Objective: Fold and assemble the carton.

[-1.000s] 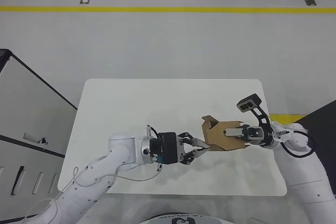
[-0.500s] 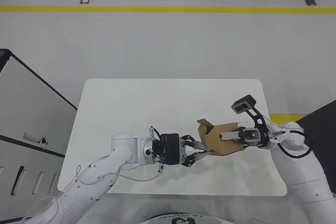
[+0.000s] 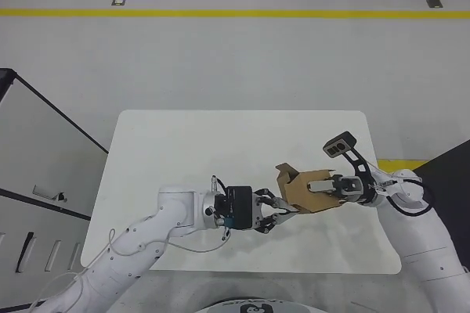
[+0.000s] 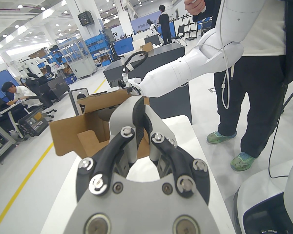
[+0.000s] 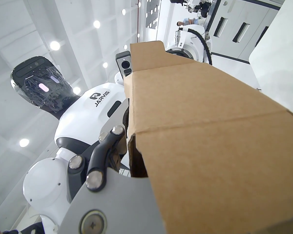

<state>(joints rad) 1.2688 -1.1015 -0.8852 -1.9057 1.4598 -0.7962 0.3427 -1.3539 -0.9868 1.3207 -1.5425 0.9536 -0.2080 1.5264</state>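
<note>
carton [image 3: 309, 192] sits right of centre in the top view, between my two tools over the bench [image 3: 180, 141]; can't tell if its base touches the surface.

Nearest to me: left tool [image 4: 139, 113] is narrow, tips drawn together at the carton's lower-left corner. It looks pinched on the wall there, though the cardboard between the pads is hidden.

Next out: the body is squared up, open mouth facing left, and one loose flap [image 3: 286, 170] stands up at the upper-left end.

Farther right: right tool [image 3: 317, 188] grips the side wall, one finger inside the box and one outside.

My read is that we're mid-fold on the left-end flaps. To do this well:
- use the right grip as the anchor
- move the left tool along the crease line, not across the panel
- go light on pinch force so the wall doesn't buckle
- tuck the flap only once the mouth is square
</note>
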